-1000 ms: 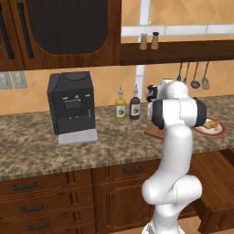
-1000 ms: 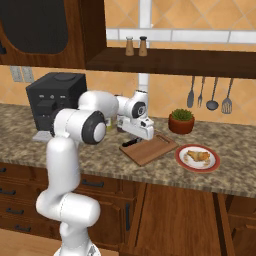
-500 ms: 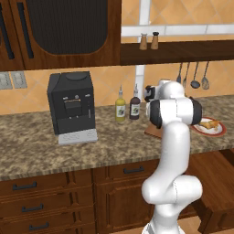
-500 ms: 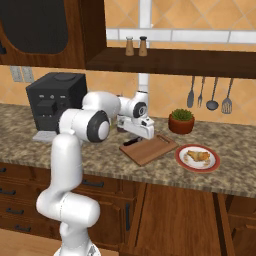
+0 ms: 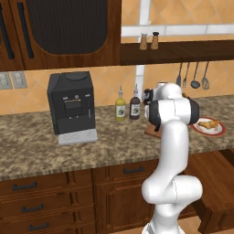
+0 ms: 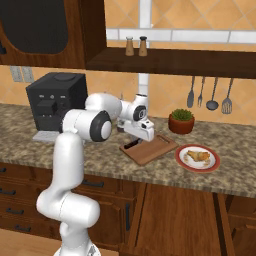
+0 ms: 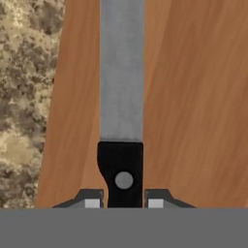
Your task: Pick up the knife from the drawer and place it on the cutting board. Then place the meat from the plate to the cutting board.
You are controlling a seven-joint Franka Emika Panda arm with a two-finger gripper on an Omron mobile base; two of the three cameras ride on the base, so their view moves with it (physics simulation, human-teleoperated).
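Dark-handled knife (image 7: 121, 121) sits clamped between the gripper (image 7: 121, 202) fingertips, blade stretching over the cutting board (image 7: 193, 97)

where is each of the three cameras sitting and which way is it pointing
Left base view: behind the arm on its left, facing forward and down over the counter; the white arm rises at lower right, hiding most of the cutting board.
Right base view: behind on the right; the arm rises at lower left, the gripper low over the board's near-left end.
Hand view: on the hand, looking along the gripper straight at the board, the fingertips beside the knife handle.
Shared: both base views show the coffee machine and the plate.
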